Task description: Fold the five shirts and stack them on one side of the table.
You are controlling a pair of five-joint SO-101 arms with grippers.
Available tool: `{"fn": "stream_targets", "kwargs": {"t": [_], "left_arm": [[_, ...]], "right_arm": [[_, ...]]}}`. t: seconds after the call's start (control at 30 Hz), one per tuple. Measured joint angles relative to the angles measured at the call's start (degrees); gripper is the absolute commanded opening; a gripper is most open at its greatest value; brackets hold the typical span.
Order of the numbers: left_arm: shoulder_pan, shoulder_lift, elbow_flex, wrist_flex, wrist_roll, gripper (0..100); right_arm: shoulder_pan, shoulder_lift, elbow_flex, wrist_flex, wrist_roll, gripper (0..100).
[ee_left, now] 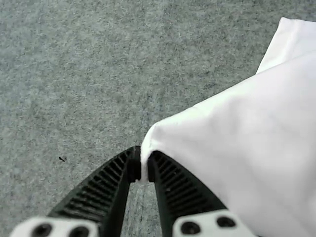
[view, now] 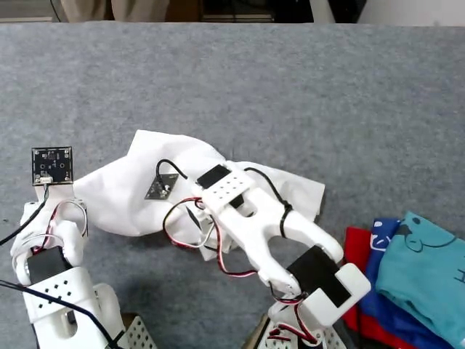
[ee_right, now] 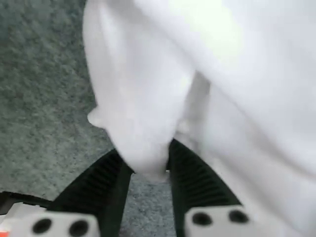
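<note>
A white shirt (view: 123,196) is seen crumpled and only partly spread on the grey table (view: 290,87). It lies about midway between the left and right edges and somewhat nearer the front edge than the far one. Its cloth is bunched into loose folds, and one corner is drawn out toward the left edge.

That corner is pinched by the left gripper (ee_left: 140,165). Its ribbed black fingers (ee_left: 108,187) are closed to a narrow slit with the tip of the white cloth caught between them, well above the table surface.

A thicker fold of the same shirt is clamped by the right gripper (ee_right: 146,155). Here the jaws are held a little apart by the bunched fabric between them. In the high view, the right arm is stretched across the shirt's front part, so that part of the cloth is covered.

At the front right corner of the table a stack of folded garments is found, only a short way from the white shirt. A teal shirt (view: 425,273) lies on top, a blue shirt (view: 385,302) under it, and a red shirt (view: 356,247) at the bottom, its edge showing toward the right arm's base.
</note>
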Motion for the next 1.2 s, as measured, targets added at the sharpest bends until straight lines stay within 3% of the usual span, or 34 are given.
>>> {"fn": "stream_targets", "kwargs": {"t": [0.63,1.2], "left_arm": [[0.0,0.0,0.0,-0.2,0.0,2],[0.0,0.0,0.0,-0.2,0.0,2]], "right_arm": [[0.1,0.0,0.0,0.6,0.0,6.2],[0.1,0.1,-5.5,7.2,2.0,6.2]]}}
